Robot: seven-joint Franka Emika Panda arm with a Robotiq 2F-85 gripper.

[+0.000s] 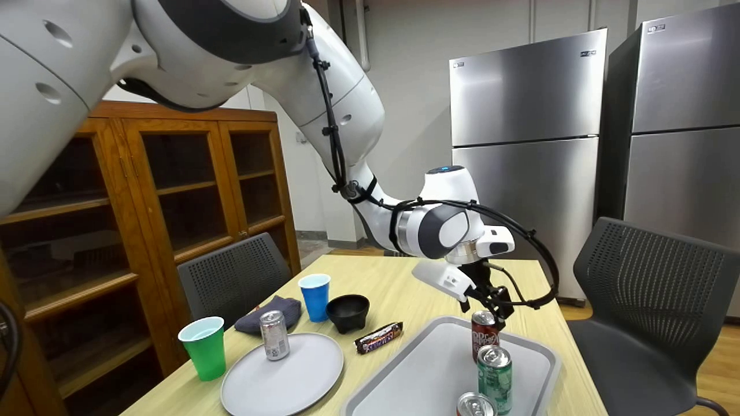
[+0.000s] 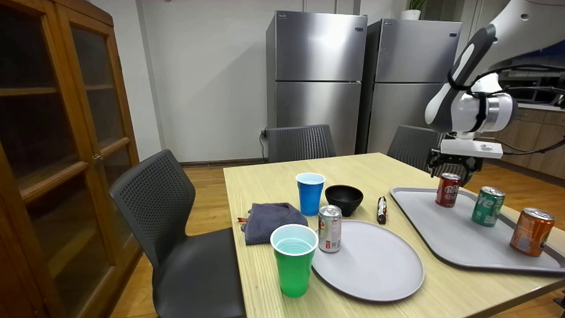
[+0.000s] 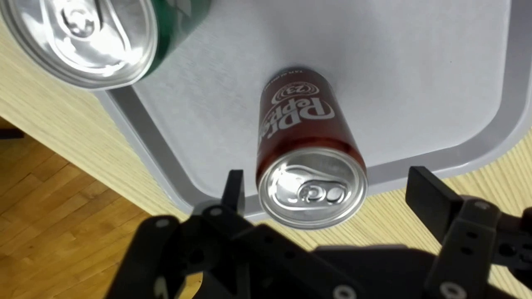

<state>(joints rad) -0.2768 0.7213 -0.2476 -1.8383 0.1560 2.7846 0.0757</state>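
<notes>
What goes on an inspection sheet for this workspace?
Surface: pale wooden table with a grey rectangular plastic tray.
Work item: dark red metal can, upright on the tray.
Clutter: green metal can, orange metal can on the tray; round grey plate bearing a silver metal can; green plastic cup, blue plastic cup, black bowl, brown-wrapped bar, grey-blue cloth.
Gripper: black two-finger gripper, open at the red can's top.
Cables: black cable strapped along the white arm, looping near the gripper.
Surroundings: steel refrigerators, brown wooden cabinet, dark mesh-backed chairs.
</notes>
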